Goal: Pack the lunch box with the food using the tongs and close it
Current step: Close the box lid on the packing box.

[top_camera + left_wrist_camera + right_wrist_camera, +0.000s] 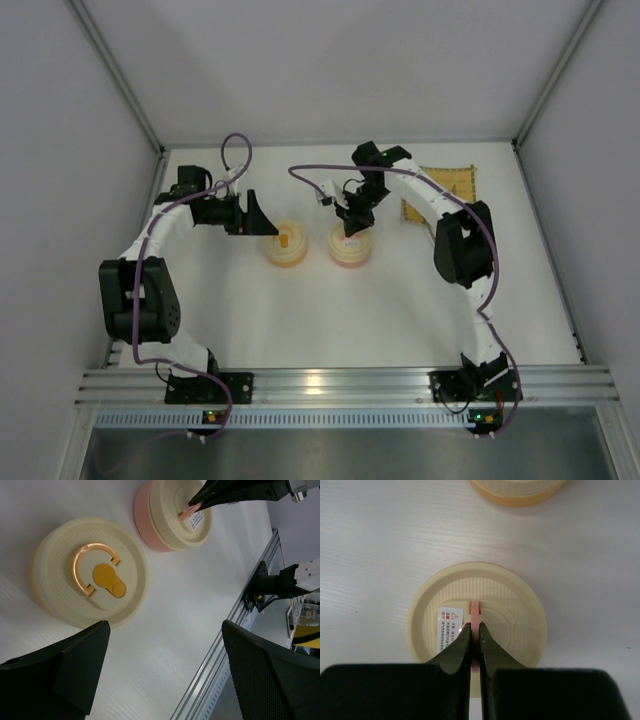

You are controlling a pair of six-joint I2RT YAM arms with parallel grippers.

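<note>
Two round lidded containers stand side by side: a pink lunch box (pixel 349 247) on the right and an orange one (pixel 284 243) on the left. My right gripper (pixel 475 627) is shut on the upright pink handle (pixel 476 611) of the pink box's cream lid (pixel 520 610). My left gripper (pixel 165 627) hangs open over bare table just left of the orange box (pixel 90 577), holding nothing. That box's orange handle (pixel 92 562) lies flat on its lid. The food is out of view, and the tongs show only in part beside my right arm.
A yellow bamboo mat (pixel 440 190) lies at the back right, partly behind my right arm. White walls close the table on three sides. An aluminium rail (pixel 340 385) runs along the near edge.
</note>
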